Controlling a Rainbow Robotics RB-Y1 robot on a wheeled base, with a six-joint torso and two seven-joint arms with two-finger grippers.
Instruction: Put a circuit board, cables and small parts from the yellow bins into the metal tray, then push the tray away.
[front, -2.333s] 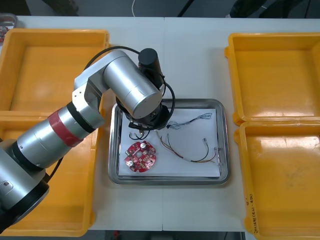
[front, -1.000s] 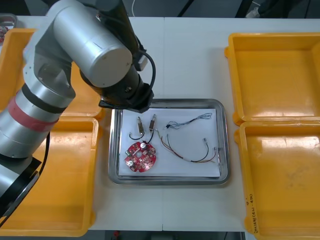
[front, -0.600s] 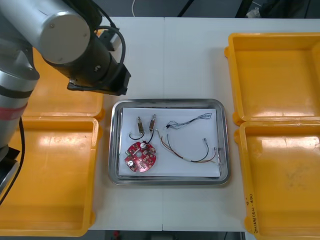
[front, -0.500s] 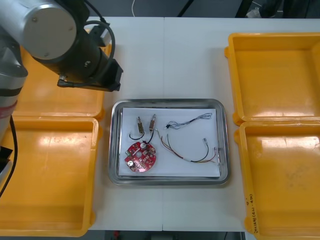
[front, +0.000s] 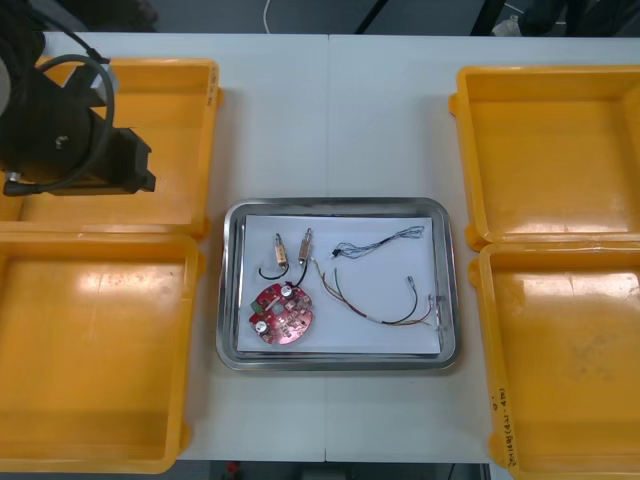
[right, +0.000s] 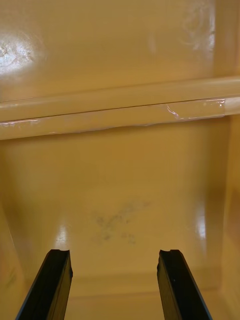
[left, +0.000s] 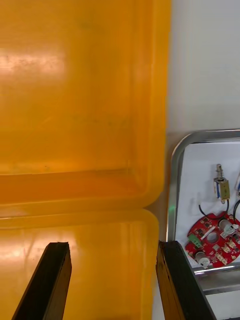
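Note:
The metal tray (front: 340, 206) lies at the table's middle, white inside. In it are a round red circuit board (front: 281, 315), two small metal parts (front: 291, 249), a twisted blue and white cable (front: 378, 242) and a red and yellow cable (front: 375, 307). My left arm's black wrist (front: 75, 150) hangs over the far left yellow bin (front: 150, 120). In the left wrist view my left gripper (left: 114, 282) is open over the far left bin, with the tray's corner (left: 176, 165) and the board (left: 212, 242) beside one finger. My right gripper (right: 114, 287) is open over a bare bin floor (right: 120, 190).
Two yellow bins (front: 95, 350) stand on the left and two (front: 550, 140) on the right, all bare inside. White table shows beyond the tray toward the far edge (front: 330, 100).
My left arm has drawn back from over the tray's left end, up and leftward, to above the far left bin. The two small metal parts lie uncovered in the tray.

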